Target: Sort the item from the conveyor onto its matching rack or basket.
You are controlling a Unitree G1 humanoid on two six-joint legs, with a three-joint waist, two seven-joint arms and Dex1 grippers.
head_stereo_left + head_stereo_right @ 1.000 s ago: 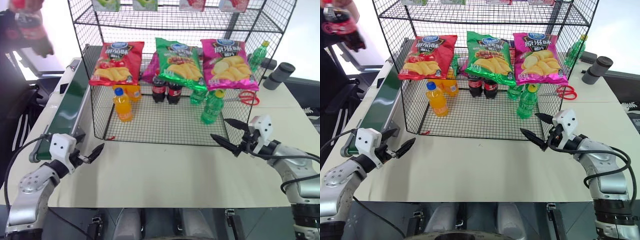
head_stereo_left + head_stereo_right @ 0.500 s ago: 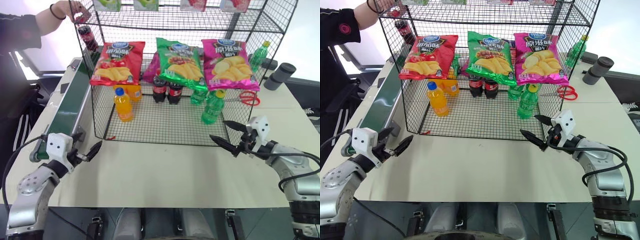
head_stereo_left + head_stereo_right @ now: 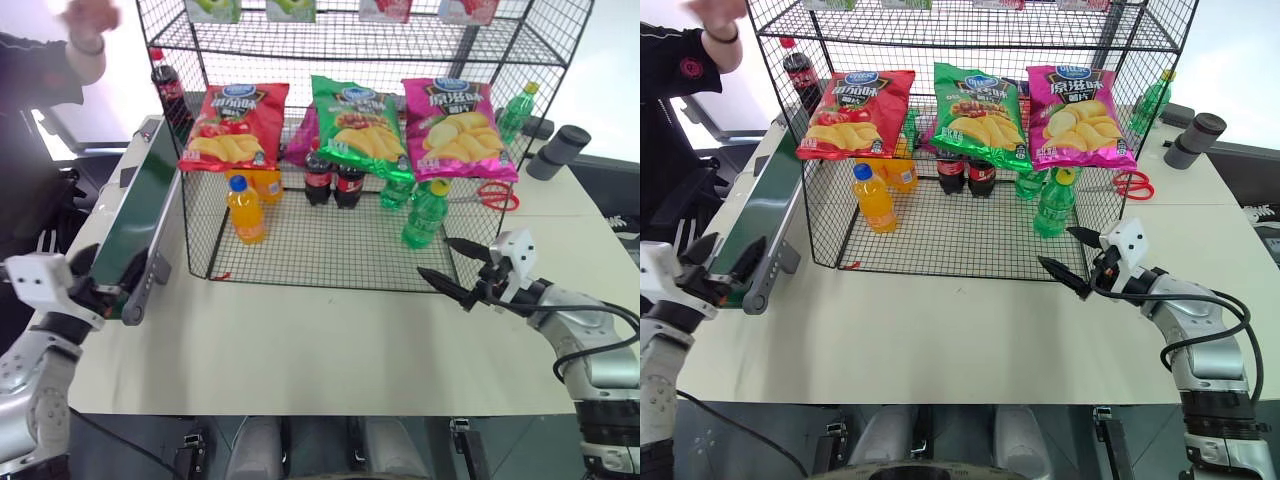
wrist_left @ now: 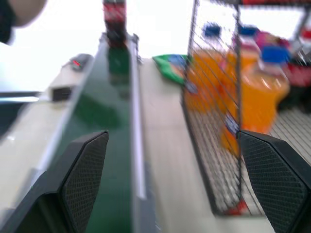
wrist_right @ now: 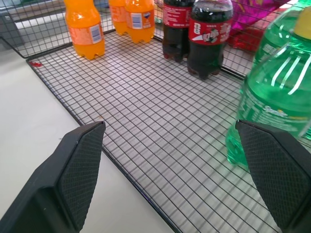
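With the cola bottle (image 3: 165,86) standing upright at the conveyor's (image 3: 140,222) far end, upper left of the frame, you should hold the left hand (image 3: 718,262), fingers apart and empty, over the near end, lower left. At right, the right hand (image 3: 452,265) hangs spread before the rack (image 3: 300,245). Rack wire partly hides the bottle.

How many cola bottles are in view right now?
3: one cola bottle stands at the conveyor's far end; two cola bottles stand side by side in the wire rack. Chip bags may hide others.
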